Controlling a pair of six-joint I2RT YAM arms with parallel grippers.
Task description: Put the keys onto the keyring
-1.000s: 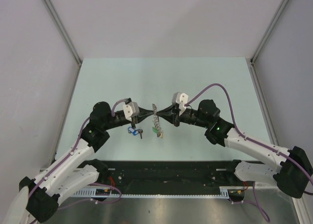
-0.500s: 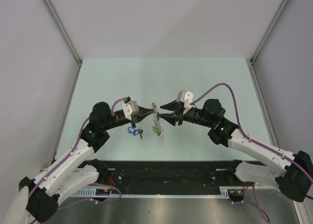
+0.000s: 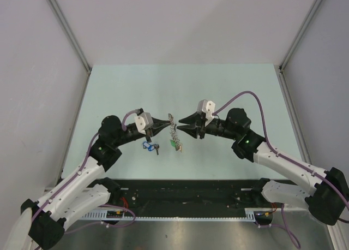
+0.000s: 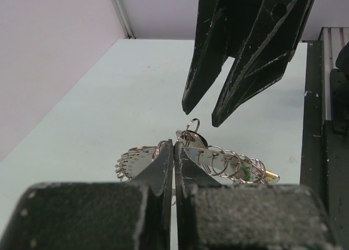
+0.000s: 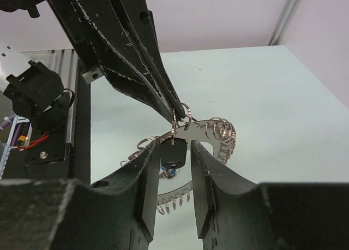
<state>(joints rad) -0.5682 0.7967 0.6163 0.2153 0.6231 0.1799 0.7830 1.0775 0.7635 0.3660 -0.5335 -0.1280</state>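
My left gripper (image 3: 167, 120) is shut on the top of the keyring (image 3: 174, 134), a flat grey ring fringed with small silvery split rings, which hangs above the table. In the left wrist view my shut fingers (image 4: 166, 162) pinch the keyring (image 4: 229, 162). My right gripper (image 3: 181, 125) is open just right of the ring. In the right wrist view the black-tagged key (image 5: 174, 154) hangs from the keyring (image 5: 218, 132) between my open right fingers (image 5: 147, 168), untouched. The blue-tagged key (image 3: 148, 146) lies on the table below my left gripper.
A green tag (image 3: 173, 144) hangs at the ring's bottom. A black rail (image 3: 185, 191) runs along the near table edge. Grey walls with metal posts (image 3: 65, 29) enclose the pale green table (image 3: 229, 86).
My right gripper has opened and drawn back a little to the right, off the ring. My left gripper still holds the ring, which has shifted slightly left.
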